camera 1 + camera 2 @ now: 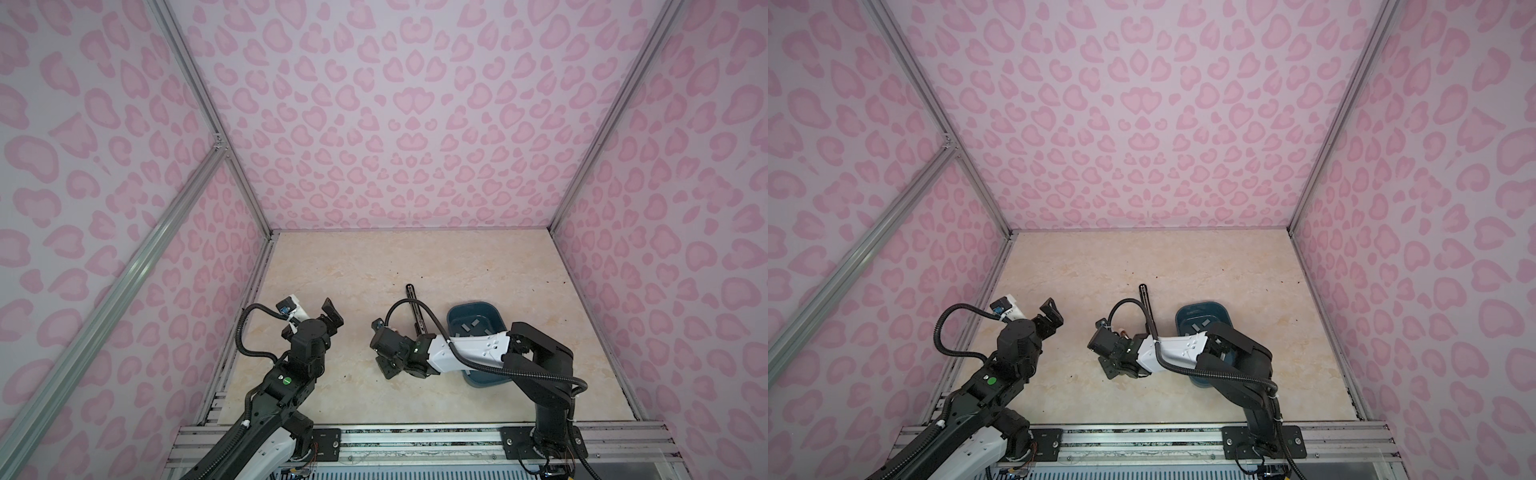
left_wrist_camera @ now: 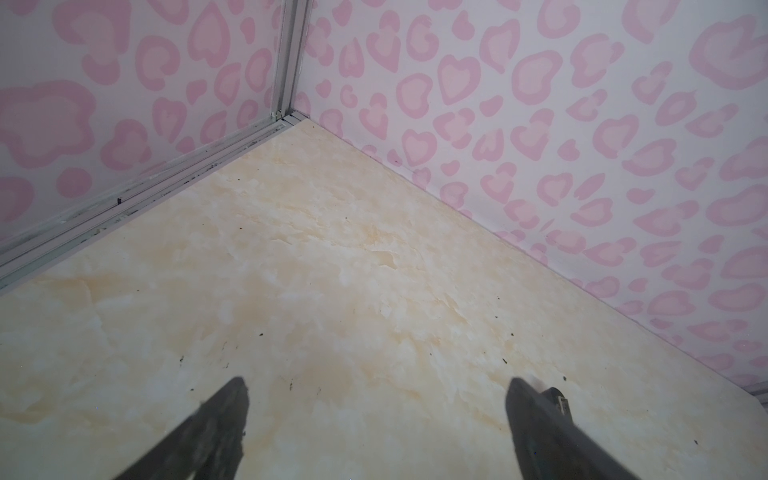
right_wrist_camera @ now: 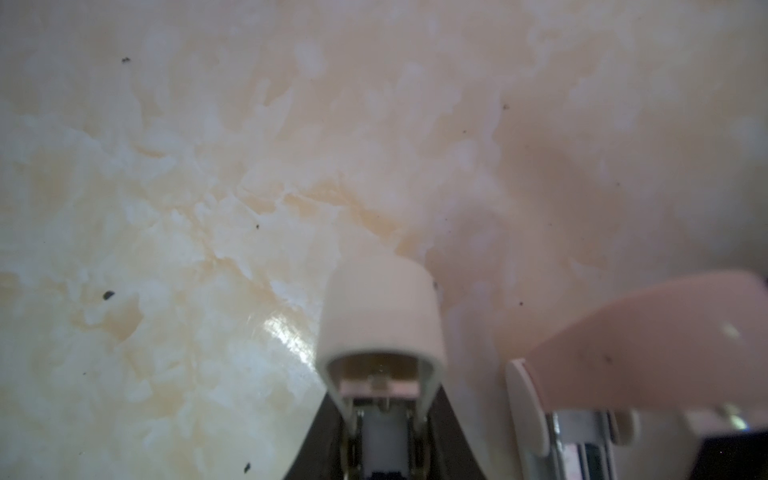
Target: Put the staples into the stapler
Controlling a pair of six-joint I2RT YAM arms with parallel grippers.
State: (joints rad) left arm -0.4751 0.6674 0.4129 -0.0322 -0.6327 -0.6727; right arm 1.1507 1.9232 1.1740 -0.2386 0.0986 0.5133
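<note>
Stapler (image 3: 380,316): small, smooth plastic, with a rounded cream cap splayed apart from a pale pink half and metal at the root. My right pincer (image 1: 388,368) is clamped on it, low over mid-table (image 1: 415,257).

Staples (image 1: 473,326): flat grey strips, loose in the tub (image 1: 496,318).

Tub: dark teal plastic with rounded corners, right of centre, partly under my right forearm.

Bar (image 1: 411,297): slim, black, lying beside the tub.

Left pincer (image 2: 376,388): spread wide, holding nothing, over the table's left side.

Table: glossy cream marble pattern, dark specks.

Sticker (image 1: 286,379): green, round, on my left arm; print too small to read.
</note>
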